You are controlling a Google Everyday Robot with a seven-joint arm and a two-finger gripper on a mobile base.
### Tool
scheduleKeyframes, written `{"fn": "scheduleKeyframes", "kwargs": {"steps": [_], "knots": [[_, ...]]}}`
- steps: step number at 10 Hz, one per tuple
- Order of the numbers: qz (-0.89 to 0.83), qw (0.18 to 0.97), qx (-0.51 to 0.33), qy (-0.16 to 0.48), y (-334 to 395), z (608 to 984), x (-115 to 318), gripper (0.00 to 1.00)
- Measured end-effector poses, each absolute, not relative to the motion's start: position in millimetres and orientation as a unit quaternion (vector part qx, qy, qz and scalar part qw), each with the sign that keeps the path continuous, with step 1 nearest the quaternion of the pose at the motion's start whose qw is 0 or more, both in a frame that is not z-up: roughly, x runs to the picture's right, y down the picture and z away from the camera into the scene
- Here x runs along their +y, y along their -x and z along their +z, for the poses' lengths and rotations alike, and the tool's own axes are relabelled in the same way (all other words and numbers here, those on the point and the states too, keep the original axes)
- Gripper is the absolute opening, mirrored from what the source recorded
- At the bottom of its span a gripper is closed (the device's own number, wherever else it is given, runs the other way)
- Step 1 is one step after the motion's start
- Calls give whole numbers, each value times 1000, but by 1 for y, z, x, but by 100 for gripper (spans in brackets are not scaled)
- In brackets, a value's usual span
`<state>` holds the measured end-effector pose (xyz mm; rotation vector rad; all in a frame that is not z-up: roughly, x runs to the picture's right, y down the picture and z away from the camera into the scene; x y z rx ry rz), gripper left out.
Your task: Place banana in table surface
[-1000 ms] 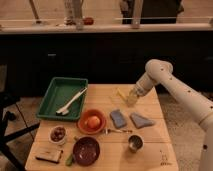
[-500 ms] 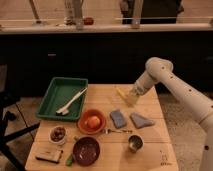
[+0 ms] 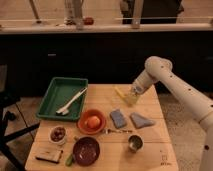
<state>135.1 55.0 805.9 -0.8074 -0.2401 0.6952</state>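
the banana (image 3: pixel 120 92) lies on the table surface (image 3: pixel 150 131) just at the gripper's (image 3: pixel 134 93) nine o'clock, its long axis running ten to four o'clock, and whether the gripper is released or clenched, i cannot tell.

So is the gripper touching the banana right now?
Cannot tell. In the camera view the gripper sits over the far right of the table surface, right beside the banana, and hides any contact or gap.
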Motion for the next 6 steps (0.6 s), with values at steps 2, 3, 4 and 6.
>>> {"fn": "scheduleKeyframes", "kwargs": {"steps": [2, 3, 4, 6], "knots": [[322, 856, -121, 386, -121, 804, 52, 2], [321, 856, -123, 387, -117, 804, 52, 2], [321, 855, -124, 388, -117, 803, 51, 2], [315, 856, -128, 390, -113, 802, 50, 2]]}}
